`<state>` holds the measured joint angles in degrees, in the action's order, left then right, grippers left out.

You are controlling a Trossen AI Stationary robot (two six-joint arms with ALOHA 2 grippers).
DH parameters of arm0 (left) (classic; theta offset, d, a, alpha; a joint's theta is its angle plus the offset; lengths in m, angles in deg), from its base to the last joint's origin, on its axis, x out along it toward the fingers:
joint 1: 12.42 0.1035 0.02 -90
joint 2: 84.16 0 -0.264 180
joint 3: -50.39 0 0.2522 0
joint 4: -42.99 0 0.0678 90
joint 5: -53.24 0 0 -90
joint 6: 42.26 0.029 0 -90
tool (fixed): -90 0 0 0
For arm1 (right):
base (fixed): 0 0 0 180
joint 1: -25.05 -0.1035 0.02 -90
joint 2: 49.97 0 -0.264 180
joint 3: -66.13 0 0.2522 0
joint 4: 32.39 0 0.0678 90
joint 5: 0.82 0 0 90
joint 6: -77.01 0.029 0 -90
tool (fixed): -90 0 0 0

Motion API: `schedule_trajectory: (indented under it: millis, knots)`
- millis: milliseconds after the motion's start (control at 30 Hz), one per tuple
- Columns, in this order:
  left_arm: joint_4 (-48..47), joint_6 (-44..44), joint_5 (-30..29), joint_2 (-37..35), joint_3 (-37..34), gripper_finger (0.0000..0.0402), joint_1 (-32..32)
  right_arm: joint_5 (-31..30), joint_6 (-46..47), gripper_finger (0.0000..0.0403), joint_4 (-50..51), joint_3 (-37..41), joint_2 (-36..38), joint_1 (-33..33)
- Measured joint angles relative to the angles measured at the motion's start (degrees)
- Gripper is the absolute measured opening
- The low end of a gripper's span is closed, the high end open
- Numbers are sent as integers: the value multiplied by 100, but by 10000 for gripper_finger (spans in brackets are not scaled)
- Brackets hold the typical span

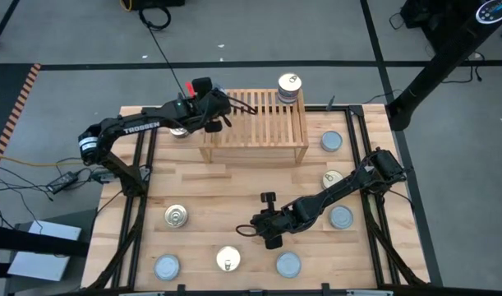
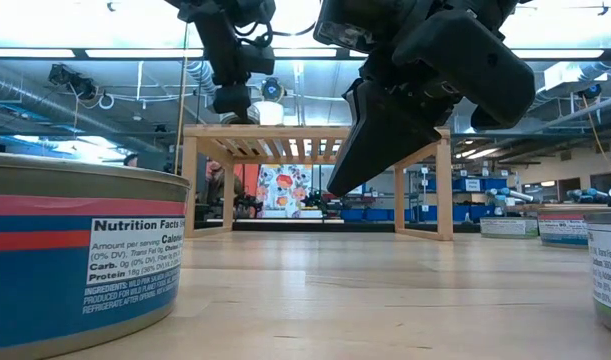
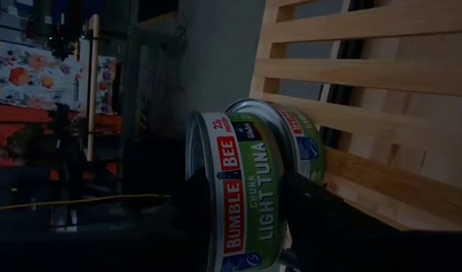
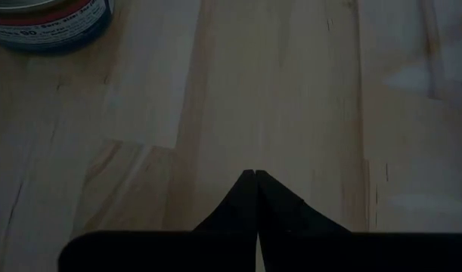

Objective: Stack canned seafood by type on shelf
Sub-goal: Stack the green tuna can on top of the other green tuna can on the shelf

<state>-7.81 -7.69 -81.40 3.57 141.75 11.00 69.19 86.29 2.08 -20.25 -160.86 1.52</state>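
1. Nearest the low camera stood a blue-and-red tin (image 2: 80, 255) on the tabletop (image 2: 385, 290), its nutrition label facing out; more tins lay scattered over the planks in the high view, among them a silver-lidded one (image 1: 167, 266) and a gold-lidded one (image 1: 228, 260) at the near edge.
2. By my reading, the step in hand was a placement: the left gripper (image 1: 220, 111) reached over the shelf's (image 1: 255, 144) left end, its jaws pinching a green tuna tin (image 3: 242, 193) by its lid and base.
3. The left wrist view showed a second green tin (image 3: 295, 140) lying on the slats just beside the held one, seemingly touching it.
4. A stack of tins (image 1: 289, 87) with a pale lid on top stood at the shelf's far right corner, well apart from the green pair.
5. The next move likely called for lowering the held tin level onto or beside its match, then spreading the jaws without nudging either tin.
6. The left arm stretched in from the tabletop's left edge, elbow bent, wrist turned over the slats.
7. The right gripper (image 1: 269, 224) hung low over bare planks mid-tabletop, jaws pressed together and empty, with a tin (image 4: 49, 23) lying ahead of it.
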Motion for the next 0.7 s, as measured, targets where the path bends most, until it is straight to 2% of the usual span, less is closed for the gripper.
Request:
schedule_trajectory:
  millis: [400,567,700]
  knots:
    - [0,7,14,0,0,137,0,2,0,8,0,0,0,0]
    - [75,20,68,0,0,158,0,2,0,8,0,0,0,0]
    - [155,101,98,0,0,160,0,4,0,8,0,0,0,0]
